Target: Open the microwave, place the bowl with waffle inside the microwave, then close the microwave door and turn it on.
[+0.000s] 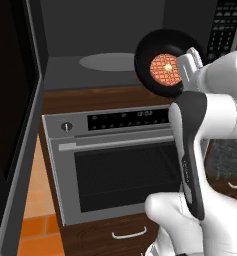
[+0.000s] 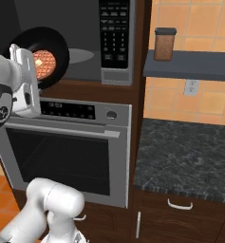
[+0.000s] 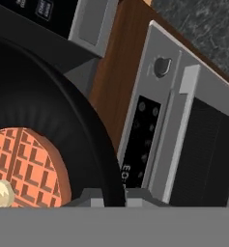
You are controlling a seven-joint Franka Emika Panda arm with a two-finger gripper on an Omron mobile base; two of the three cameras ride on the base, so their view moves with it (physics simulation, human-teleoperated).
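White two-finger gripper (image 1: 182, 67) clenched on rim of small glossy black bowl (image 1: 160, 60) holding round orange-brown waffle (image 1: 165, 69), at 3 o'clock of open grey microwave (image 1: 90, 30) mouth. Bowl steeply tilted; the waffle could slide out.

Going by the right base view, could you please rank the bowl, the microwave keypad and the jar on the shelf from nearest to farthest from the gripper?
1. The bowl, held at its rim by the gripper.
2. The microwave keypad, to the right of the bowl.
3. The jar, far right on the shelf.
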